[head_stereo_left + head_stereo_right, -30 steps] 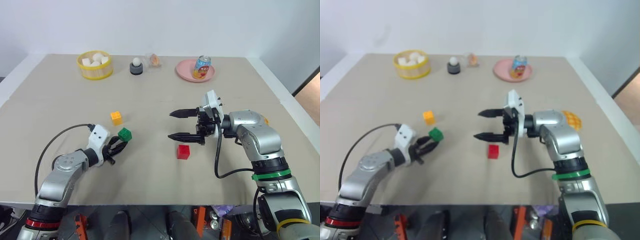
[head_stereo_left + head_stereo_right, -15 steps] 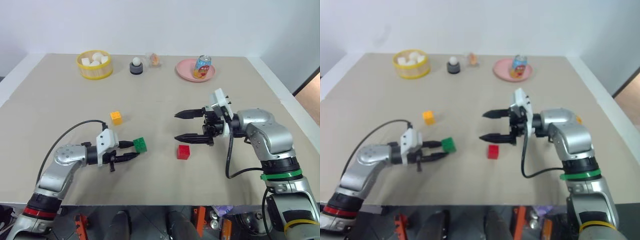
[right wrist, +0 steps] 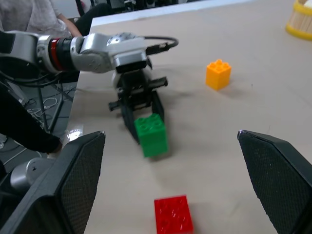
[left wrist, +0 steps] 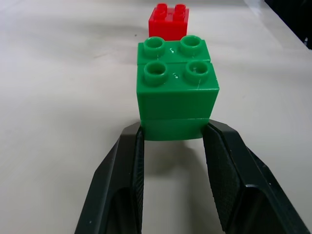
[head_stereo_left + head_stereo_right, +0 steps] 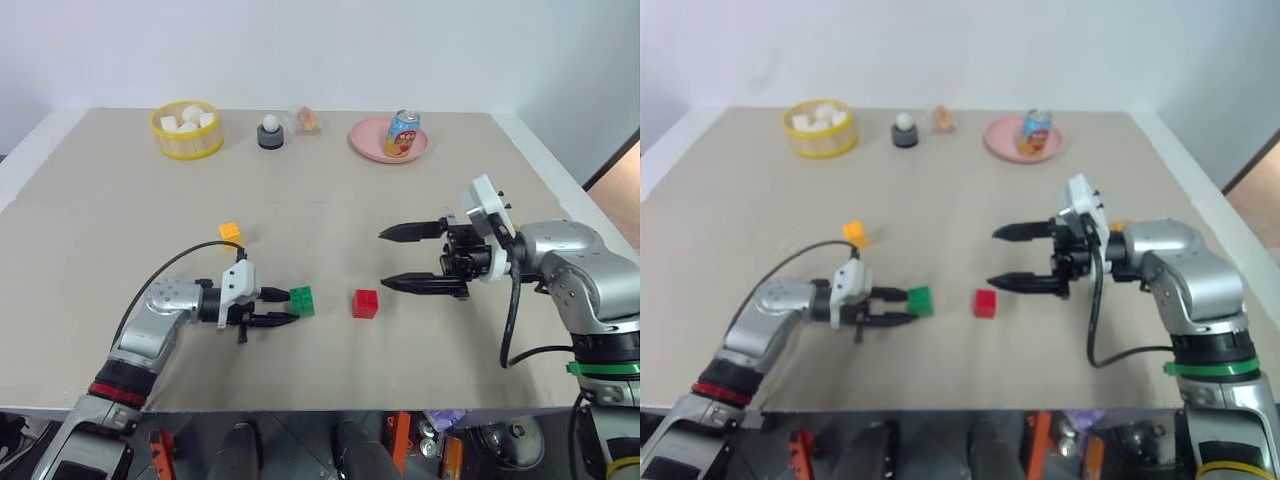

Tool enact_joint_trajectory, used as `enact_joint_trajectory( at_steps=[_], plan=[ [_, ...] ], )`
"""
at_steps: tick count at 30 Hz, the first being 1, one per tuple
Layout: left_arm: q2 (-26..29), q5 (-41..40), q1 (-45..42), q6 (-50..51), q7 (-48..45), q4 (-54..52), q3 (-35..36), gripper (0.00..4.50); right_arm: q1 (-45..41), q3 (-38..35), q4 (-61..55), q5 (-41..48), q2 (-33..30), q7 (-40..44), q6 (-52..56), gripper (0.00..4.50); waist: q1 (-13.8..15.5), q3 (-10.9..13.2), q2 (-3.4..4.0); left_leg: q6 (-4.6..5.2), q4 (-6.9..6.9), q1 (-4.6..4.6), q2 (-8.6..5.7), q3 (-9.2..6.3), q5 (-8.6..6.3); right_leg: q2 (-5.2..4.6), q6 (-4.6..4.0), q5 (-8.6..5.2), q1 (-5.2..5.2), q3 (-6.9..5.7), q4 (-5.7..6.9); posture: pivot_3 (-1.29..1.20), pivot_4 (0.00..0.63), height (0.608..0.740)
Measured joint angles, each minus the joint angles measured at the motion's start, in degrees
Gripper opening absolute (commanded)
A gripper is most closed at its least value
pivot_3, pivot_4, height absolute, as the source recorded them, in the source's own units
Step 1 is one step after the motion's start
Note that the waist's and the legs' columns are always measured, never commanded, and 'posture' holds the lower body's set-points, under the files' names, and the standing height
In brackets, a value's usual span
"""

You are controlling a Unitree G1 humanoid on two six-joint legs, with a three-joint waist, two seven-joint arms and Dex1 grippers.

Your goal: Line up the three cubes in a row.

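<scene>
The left gripper [image 5: 288, 307] is clenched on the green cube [image 5: 301, 300], fingers [image 4: 122, 180] pinching its lower half, just left of the red cube [image 5: 366, 303]. The right gripper [image 5: 397, 258] hangs released, jaws wide, right of the red cube and apart from it. The orange-yellow cube [image 5: 230, 232] sits well behind, alone. Bare tan table [image 5: 330, 200] spreads around all three; the front edge lies near. At the far edge stand a yellow basket [image 5: 186, 130] and a pink plate [image 5: 372, 140].

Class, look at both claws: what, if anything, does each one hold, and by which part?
The left claw grips the green cube by its lower side faces, studs up. The right claw is open and holds nothing.
</scene>
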Motion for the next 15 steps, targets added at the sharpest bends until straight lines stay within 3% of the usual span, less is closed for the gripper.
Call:
enact_joint_trajectory(
  at_steps=[6,15],
  plan=[
    [-0.8,1.7,-4.1,-3.3,-3.6,6.3,-0.2,1.22,5.6,0.0,-4.5,0.0,-2.2,0.7,-0.3,4.50,0.0,0.0,0.00,0.01,-0.02,-0.03,-0.01,-0.02,-0.01,0.01,0.04,-0.04,0.00,0.00,0.00,0.00,0.150,0.740],
    [-2.6,3.3,-5.4,-5.2,-5.5,8.8,-1.4,1.22,7.2,0.3,-4.5,-1.1,-2.7,0.2,-1.7,4.50,0.0,0.0,0.00,0.01,0.02,0.00,-0.02,-0.02,0.00,0.01,0.04,0.01,0.01,0.01,0.00,0.00,0.150,0.740]
  ],
)
